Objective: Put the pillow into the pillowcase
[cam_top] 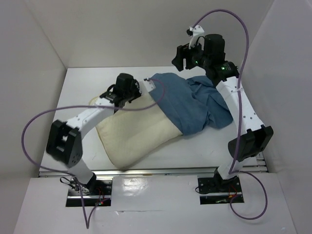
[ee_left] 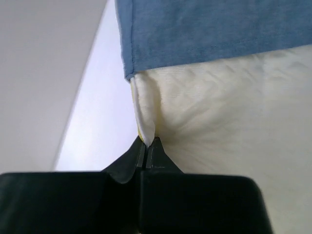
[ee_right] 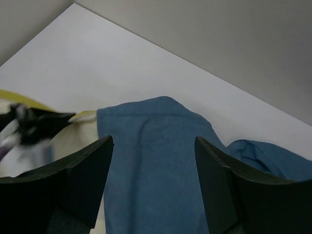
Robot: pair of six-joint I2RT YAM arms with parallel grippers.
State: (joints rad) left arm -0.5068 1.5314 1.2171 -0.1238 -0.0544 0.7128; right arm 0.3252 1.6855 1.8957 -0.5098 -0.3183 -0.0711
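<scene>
My left tool (ee_left: 147, 148) is clamped on the pillow (cam_top: 136, 134) at its edge seam, centre-left in the top view. My right tool (cam_top: 184, 57) has its jaws apart, gripping nothing, above the pillowcase (cam_top: 192, 100) at upper centre. Count: two tools, one pillow, one pillowcase. Pillow: cream, fuzzy-textured, lying diagonally on the bench (cam_top: 204, 146), upper-right end inside the denim-blue pillowcase. Pillowcase is rumpled and bunched towards the right.
</scene>
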